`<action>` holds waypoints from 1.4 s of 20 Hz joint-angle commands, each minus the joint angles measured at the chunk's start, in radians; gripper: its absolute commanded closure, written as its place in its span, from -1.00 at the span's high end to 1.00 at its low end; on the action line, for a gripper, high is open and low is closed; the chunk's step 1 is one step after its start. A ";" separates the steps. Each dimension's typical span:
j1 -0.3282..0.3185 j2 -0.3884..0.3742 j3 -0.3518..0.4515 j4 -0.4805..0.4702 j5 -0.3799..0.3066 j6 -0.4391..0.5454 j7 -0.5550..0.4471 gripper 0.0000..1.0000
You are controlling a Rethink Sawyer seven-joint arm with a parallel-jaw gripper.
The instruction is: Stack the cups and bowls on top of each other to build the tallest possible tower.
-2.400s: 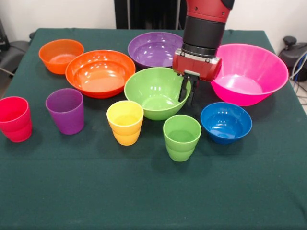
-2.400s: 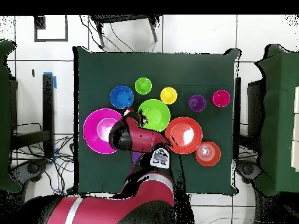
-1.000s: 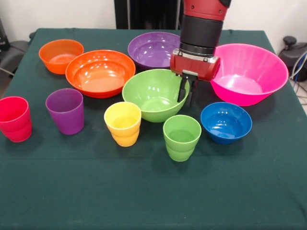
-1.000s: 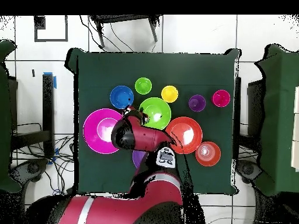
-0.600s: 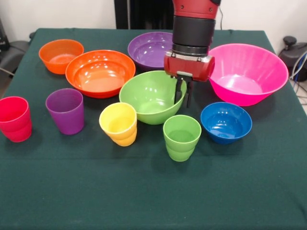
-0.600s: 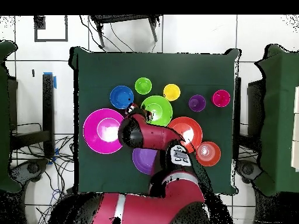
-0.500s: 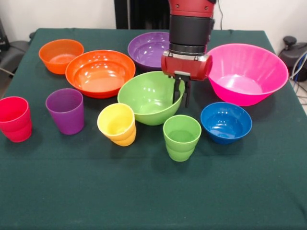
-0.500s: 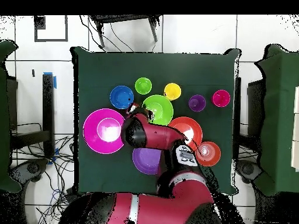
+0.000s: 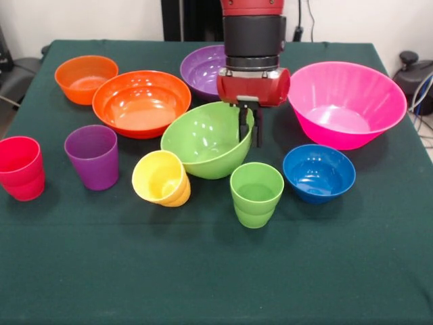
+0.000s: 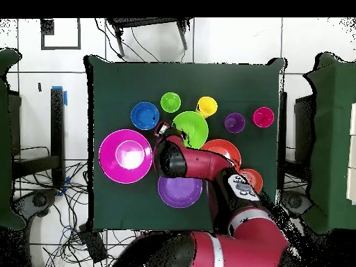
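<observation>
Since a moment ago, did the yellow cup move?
Yes. The yellow cup has tilted and slid away from the green cup, toward the purple cup, pushed by the lime bowl.

a dark green cloth (image 9: pixel 203 284) covers the table (image 10: pixel 111 83), which stands on a floor of pale square tiles (image 10: pixel 229 38) with dark joints. behind the table is a light wall (image 9: pixel 81 19) with a dark panel (image 9: pixel 189 20) at its middle, and loose cables (image 10: pixel 49 188) trail over the tiles beside the table. more green-covered furniture (image 10: pixel 337 139) stands at either side, and a strip of blue tape (image 10: pixel 64 94) lies on the floor.
</observation>
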 commanded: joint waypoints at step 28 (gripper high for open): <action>-0.387 0.094 0.466 0.214 -0.153 0.171 0.010 -1.00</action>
